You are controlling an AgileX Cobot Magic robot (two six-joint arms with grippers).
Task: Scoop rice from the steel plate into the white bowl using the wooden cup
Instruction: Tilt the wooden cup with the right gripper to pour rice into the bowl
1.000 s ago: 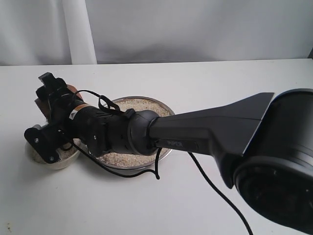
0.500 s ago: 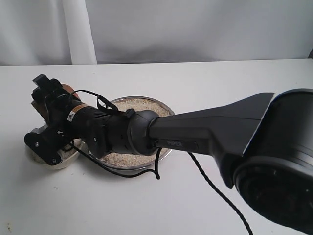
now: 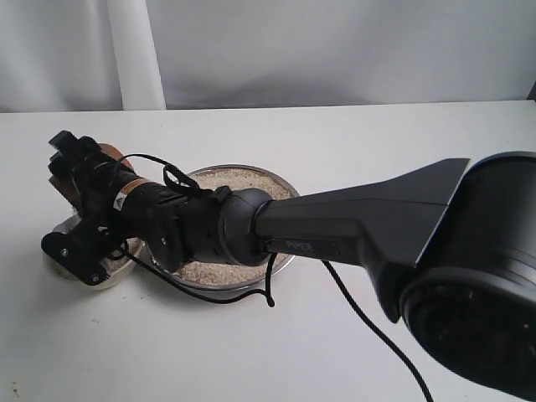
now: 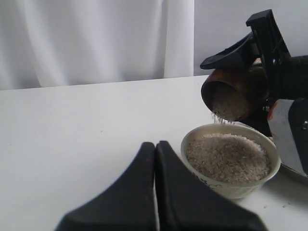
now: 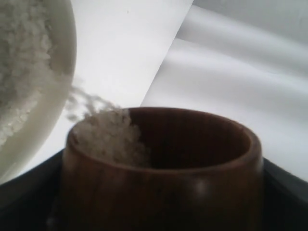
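Note:
The wooden cup (image 4: 232, 94) is tipped on its side above the white bowl (image 4: 234, 189), and my right gripper (image 3: 78, 164) is shut on it. Rice (image 5: 111, 136) slides over the cup's lip and falls into the bowl, which is nearly full of rice (image 4: 226, 155). In the exterior view the right arm reaches across to the left, hiding most of the bowl (image 3: 115, 274) and part of the steel plate (image 3: 286, 189) with its layer of rice (image 3: 243, 179). My left gripper (image 4: 155, 145) is shut and empty, well above the table beside the bowl.
A white curtain (image 3: 134, 50) hangs behind the white table (image 3: 377, 142). The right arm's black cable (image 3: 352, 306) trails over the table in front of the plate. The big dark arm housing (image 3: 477, 276) fills the exterior view's lower right.
The right gripper and the cup have shifted a little to the left and tipped further over the bowl. The left gripper's earlier pose is not shown.

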